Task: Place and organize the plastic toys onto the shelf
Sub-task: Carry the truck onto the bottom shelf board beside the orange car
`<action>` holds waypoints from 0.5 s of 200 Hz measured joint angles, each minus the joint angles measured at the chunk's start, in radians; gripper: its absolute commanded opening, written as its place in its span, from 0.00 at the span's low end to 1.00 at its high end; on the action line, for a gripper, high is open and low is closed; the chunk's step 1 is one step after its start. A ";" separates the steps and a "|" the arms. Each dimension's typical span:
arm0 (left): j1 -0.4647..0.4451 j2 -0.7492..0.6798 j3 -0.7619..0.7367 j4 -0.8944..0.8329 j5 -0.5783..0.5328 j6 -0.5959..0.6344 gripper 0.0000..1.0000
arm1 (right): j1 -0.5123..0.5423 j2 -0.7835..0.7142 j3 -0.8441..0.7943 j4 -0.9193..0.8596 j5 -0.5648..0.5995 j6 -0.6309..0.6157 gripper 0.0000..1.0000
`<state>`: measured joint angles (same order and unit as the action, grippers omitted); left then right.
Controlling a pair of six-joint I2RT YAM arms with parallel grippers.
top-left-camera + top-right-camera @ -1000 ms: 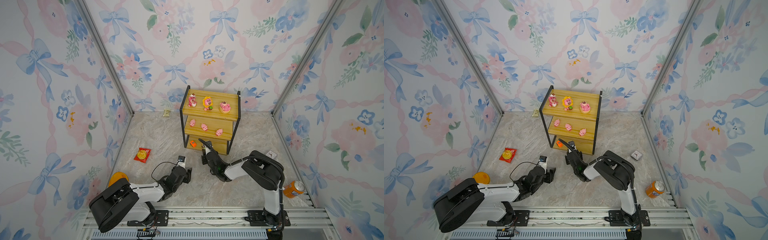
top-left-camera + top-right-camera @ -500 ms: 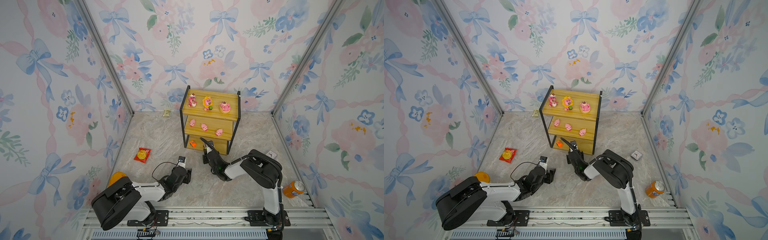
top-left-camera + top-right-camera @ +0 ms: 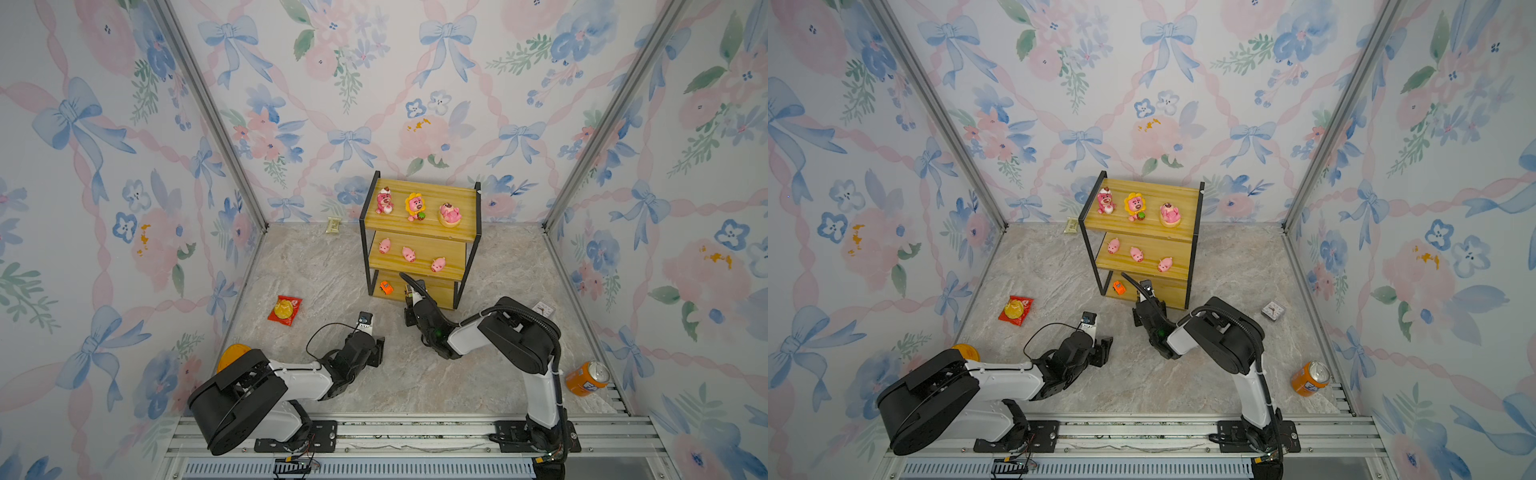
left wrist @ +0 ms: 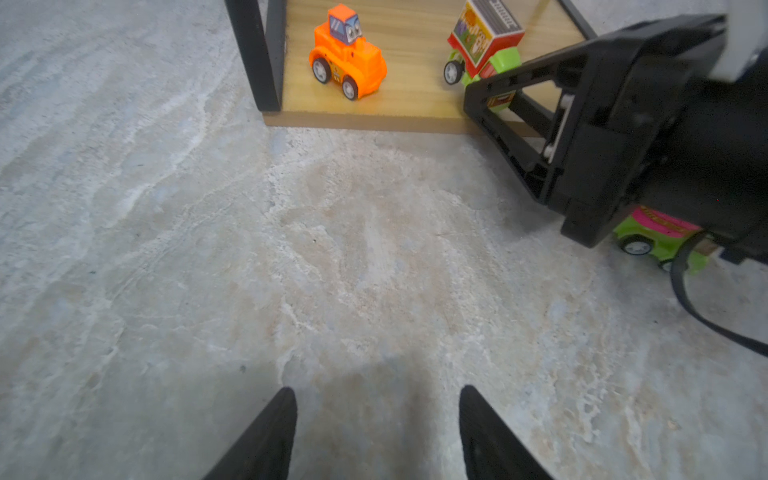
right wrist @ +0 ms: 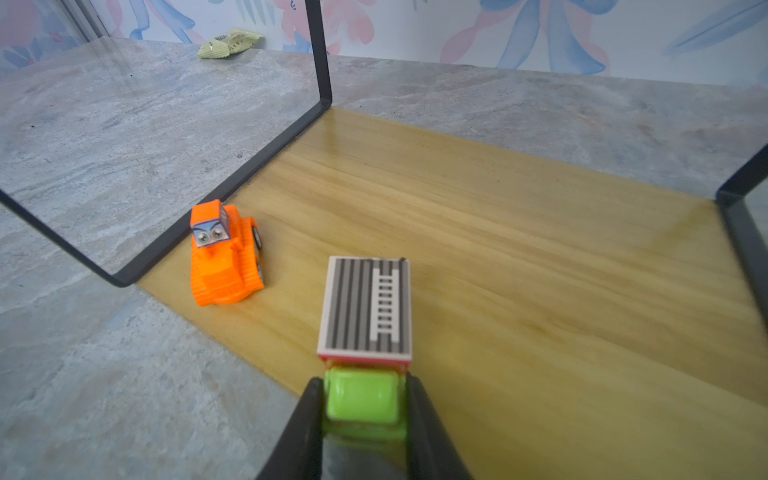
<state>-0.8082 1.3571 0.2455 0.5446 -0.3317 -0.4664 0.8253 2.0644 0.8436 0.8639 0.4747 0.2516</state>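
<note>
The shelf [image 3: 428, 195] [image 3: 1150, 195] stands at the back with three pink bears on its top board and three pink pigs on the middle one. An orange car [image 3: 386, 287] [image 5: 224, 257] [image 4: 347, 62] sits on the bottom board near its left end. My right gripper [image 5: 365, 390] [image 3: 413, 293] is shut on the grey-green car [image 5: 368, 332] [image 4: 484, 37], holding it just over the bottom board's front edge. Behind that gripper a pink-green car [image 4: 652, 237] rests on the floor. My left gripper [image 4: 378, 399] [image 3: 376, 353] hangs open and empty over bare floor.
A red snack packet [image 3: 284, 309] lies on the floor to the left. At the back wall is a pale wrapper [image 3: 333, 225]. To the right are a small white clock [image 3: 544, 308] and an orange can [image 3: 586, 378]. An orange lid [image 3: 232, 357] shows behind my left arm.
My right gripper has edged slightly towards the shelf's bottom board with the car in it. The left gripper has hardly moved.
</note>
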 measured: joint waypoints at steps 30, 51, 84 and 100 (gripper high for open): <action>0.004 0.007 0.000 0.006 0.000 0.002 0.63 | 0.000 0.005 0.006 -0.008 -0.003 0.000 0.21; 0.005 0.008 0.001 0.008 0.000 0.002 0.63 | -0.001 0.005 0.017 -0.011 -0.008 0.000 0.21; 0.005 0.008 0.001 0.008 0.000 0.002 0.63 | -0.004 0.014 0.031 -0.015 -0.018 0.000 0.21; 0.007 0.008 0.001 0.008 0.000 0.002 0.63 | -0.008 0.020 0.033 -0.016 -0.024 0.000 0.21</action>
<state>-0.8013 1.3655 0.2462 0.5526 -0.3313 -0.4644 0.8177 2.0842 0.8764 0.8474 0.4511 0.2512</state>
